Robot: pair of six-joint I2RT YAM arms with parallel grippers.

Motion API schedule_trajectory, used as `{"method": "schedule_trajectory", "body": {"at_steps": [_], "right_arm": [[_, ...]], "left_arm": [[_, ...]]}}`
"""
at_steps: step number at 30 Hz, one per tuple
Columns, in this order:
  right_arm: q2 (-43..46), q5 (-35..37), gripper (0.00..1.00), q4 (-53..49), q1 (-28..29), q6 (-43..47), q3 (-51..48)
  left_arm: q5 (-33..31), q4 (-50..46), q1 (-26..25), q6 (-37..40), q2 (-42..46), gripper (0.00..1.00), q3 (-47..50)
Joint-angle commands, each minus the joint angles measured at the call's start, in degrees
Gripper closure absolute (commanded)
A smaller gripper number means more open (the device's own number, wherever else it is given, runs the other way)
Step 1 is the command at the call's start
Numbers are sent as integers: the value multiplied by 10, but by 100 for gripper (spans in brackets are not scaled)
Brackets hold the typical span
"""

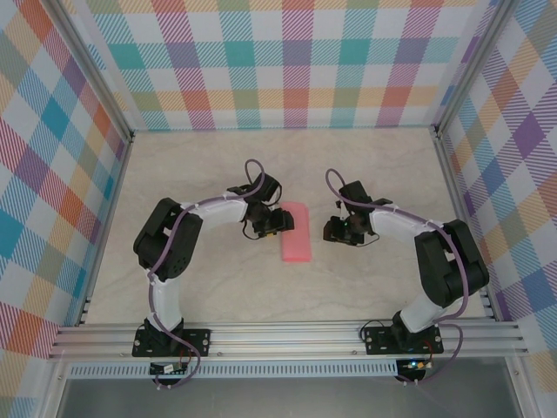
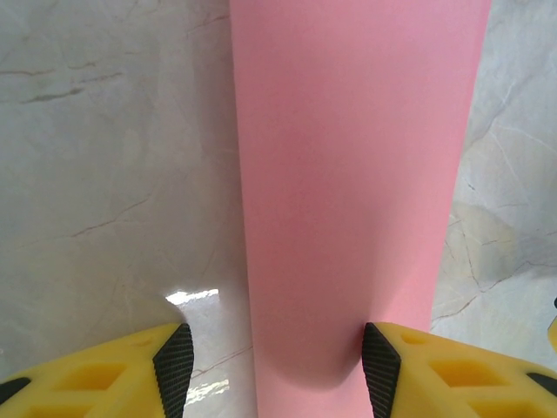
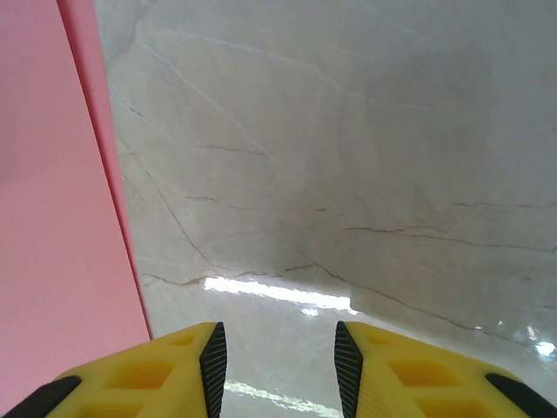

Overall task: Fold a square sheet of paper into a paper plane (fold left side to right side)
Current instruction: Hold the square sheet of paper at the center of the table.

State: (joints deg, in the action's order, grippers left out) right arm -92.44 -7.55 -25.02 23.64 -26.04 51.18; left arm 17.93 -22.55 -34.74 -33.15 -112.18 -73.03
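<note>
Both spread: left tool [image 2: 277, 367] straddles an edge of the pink paper [image 2: 348, 174], right tool [image 3: 280, 361] over bare table [image 3: 365, 131].

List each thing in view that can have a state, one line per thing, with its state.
Pink paper sheet: folded into a narrow rectangle, lying on the table, not clamped.
Left claw: open, with the left long edge of the paper in the gap between its fingers.
Right claw: open, over bare table beside the paper, holding nothing.
</note>
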Motion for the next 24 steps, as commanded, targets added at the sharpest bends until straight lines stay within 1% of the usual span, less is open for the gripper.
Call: {"method": "schedule_trajectory", "body": {"at_steps": [1,11,24], "right_arm": [[-9,8,59,-18,-2,12,-6],[-5,11,59,-20,-1,13,-9],[6,9,59,-22,-1,13,-9]], "left_arm": [[-3,-14,-16,16,-16,43,-12],[-7,-28,-24,36,-24,43,-24],[-11,-42,-27,42,-37,41,-38]]}}
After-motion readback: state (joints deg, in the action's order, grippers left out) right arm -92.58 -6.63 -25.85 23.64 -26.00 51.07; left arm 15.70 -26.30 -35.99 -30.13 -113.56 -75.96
